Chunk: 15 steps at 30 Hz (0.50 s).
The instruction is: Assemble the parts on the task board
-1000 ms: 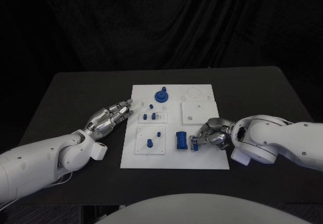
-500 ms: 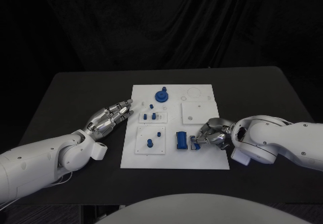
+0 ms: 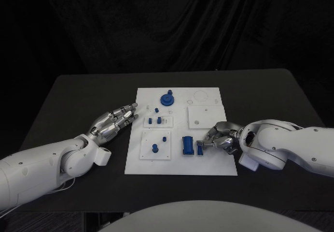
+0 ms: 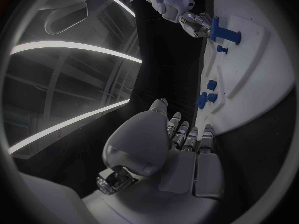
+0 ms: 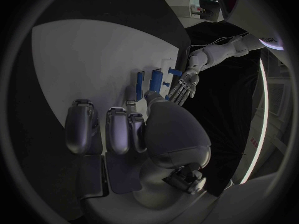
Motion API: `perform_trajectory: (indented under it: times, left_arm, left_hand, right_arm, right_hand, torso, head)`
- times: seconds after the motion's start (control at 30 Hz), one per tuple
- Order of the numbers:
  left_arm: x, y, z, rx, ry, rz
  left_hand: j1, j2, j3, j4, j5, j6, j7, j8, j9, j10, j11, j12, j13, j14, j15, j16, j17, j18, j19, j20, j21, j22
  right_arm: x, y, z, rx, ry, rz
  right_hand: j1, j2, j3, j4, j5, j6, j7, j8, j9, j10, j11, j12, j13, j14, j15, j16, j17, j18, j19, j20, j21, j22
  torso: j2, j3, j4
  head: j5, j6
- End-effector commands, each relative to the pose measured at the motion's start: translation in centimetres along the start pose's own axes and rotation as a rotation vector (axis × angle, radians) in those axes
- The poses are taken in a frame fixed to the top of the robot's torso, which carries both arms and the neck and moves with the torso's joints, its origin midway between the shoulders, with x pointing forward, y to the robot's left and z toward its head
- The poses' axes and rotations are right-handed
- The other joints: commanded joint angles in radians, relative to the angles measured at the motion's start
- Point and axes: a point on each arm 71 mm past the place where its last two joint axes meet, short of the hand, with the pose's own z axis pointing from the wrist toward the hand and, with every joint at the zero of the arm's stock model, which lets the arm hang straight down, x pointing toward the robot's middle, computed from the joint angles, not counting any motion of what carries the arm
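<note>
Lying flat in the middle of the black worktop (image 3: 83, 96), the task board (image 3: 177, 164) is a white rectangular plate with its long side running away from the robot. Several smaller raised white squares sit on it: one at the near left (image 3: 156, 145) carrying two small blue pegs (image 3: 163, 139), a narrower one above it (image 3: 157, 121) with a few short blue parts (image 3: 157, 119) standing in it, and a plain white square (image 3: 204, 117) on the right side with nothing blue on it. At the far end a round blue knob-like part (image 3: 167, 99) stands on the board, beside faint circular outlines (image 3: 200, 96) in the white surface. Near the centre of the near half lies a chunky blue block (image 3: 187, 145), upright on the plate.

Right beside that block, the right hand (image 3: 217, 141) has its fingers curled in over the board's right edge, and a slim blue part (image 3: 201, 149) sits at its fingertips, apparently pinched; the right wrist view shows blue pieces just past the fingers (image 5: 118, 129) but not the grip itself.

Off the board's left edge, the left hand (image 3: 113, 122) is spread flat with its fingers straight and close together, holding nothing, its fingertips (image 3: 131, 107) pointing toward the far left part of the board.
</note>
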Motion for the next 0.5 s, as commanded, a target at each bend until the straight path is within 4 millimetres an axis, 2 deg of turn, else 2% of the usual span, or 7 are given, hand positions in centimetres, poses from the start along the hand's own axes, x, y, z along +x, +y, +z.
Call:
perform_trajectory:
  times: [0.03,0.27,0.33,0.5]
  left_arm:
    - [0.2,0.09,0.04,0.002,0.01,-0.016]
    - [0.2,0.12,0.02,0.0,0.01,-0.016]
    - [0.19,0.12,0.0,0.0,0.01,-0.016]
    - [0.16,0.1,-0.04,0.002,0.008,-0.015]
  left_hand:
    - [0.011,0.003,0.007,-0.001,0.004,-0.001,0.007,0.005,0.0,0.001,0.005,0.003,0.0,-0.002,0.006,-0.003,-0.001,0.008,-0.001,0.007,0.004,0.0]
    - [0.011,0.003,0.008,-0.002,0.004,0.0,0.007,0.005,0.0,0.0,0.005,0.002,0.0,-0.003,0.006,-0.003,-0.001,0.008,-0.001,0.007,0.004,0.0]
    - [0.011,0.003,0.008,-0.002,0.004,0.0,0.007,0.005,0.0,0.0,0.005,0.002,0.0,-0.003,0.006,-0.003,-0.001,0.008,-0.001,0.007,0.004,0.0]
    - [0.012,0.003,0.009,-0.003,0.004,-0.001,0.007,0.005,0.0,0.0,0.004,0.002,0.0,-0.002,0.006,-0.003,-0.001,0.008,-0.001,0.007,0.004,0.0]
  right_arm:
    - [0.02,-0.11,-0.04,0.012,-0.016,-0.001]
    - [-0.03,-0.19,-0.12,0.013,-0.019,0.001]
    - [-0.08,-0.24,-0.2,0.011,-0.024,0.0]
    - [-0.35,-0.36,-0.52,-0.008,-0.049,-0.017]
  right_hand:
    - [-0.032,0.004,-0.015,-0.001,-0.009,0.007,0.003,0.004,-0.001,0.102,0.007,-0.002,0.263,0.058,0.005,0.005,0.001,0.017,0.03,0.006,0.001,0.189]
    - [-0.079,0.011,-0.04,-0.002,-0.061,0.01,0.001,0.011,0.001,0.102,0.004,-0.002,0.263,0.057,0.003,0.005,0.0,0.018,0.03,0.005,0.002,0.189]
    - [-0.094,0.013,-0.05,-0.002,-0.091,0.012,-0.001,0.015,0.003,0.102,0.004,-0.002,0.263,0.057,0.002,0.005,0.0,0.017,0.03,0.005,0.002,0.189]
    - [-0.084,0.006,-0.054,-0.008,-0.096,0.016,-0.004,0.027,0.01,0.102,0.001,-0.002,0.263,0.058,0.0,0.006,0.001,0.017,0.031,0.003,0.003,0.189]
  torso:
    - [0.0,0.0001,0.0]
    - [0.0,0.0,-0.0001]
    - [0.0,0.0001,0.0001]
    - [0.0,-0.0002,0.0005]
  head:
    - [0.002,0.0]
    - [0.004,0.0]
    - [0.004,0.0]
    - [0.004,0.0]
